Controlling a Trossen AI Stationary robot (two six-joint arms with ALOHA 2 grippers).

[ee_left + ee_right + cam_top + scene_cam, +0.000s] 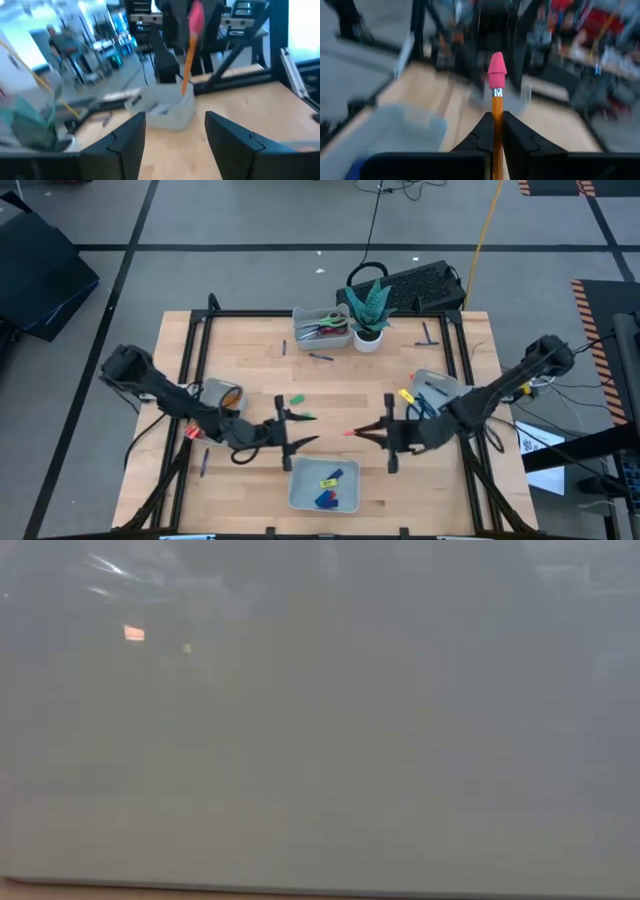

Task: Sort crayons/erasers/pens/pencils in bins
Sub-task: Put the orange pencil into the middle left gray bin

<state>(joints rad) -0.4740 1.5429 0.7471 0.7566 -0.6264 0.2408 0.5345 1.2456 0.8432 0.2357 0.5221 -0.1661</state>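
My right gripper hangs over the table's middle, shut on an orange pencil with a pink eraser cap. My left gripper faces it from the left, open, with nothing between its fingers; its wrist view shows the pencil farther off. Four grey bins stand around: a near one with yellow and blue erasers, a left one with orange sticks, a right one with pens, and a far one. A green eraser lies flat on the wood. My right gripper pinches the pencil's orange shaft between its two fingers, a little below the metal band. The pencil runs along the fingers and sticks out past their tips, its pink cap pointing toward the table's left. It hangs clear of the table.
The far bin holds scissors, and a white plant pot stands beside it. Loose pens lie at the far middle, far right and near left. A grey surface fills the low view.
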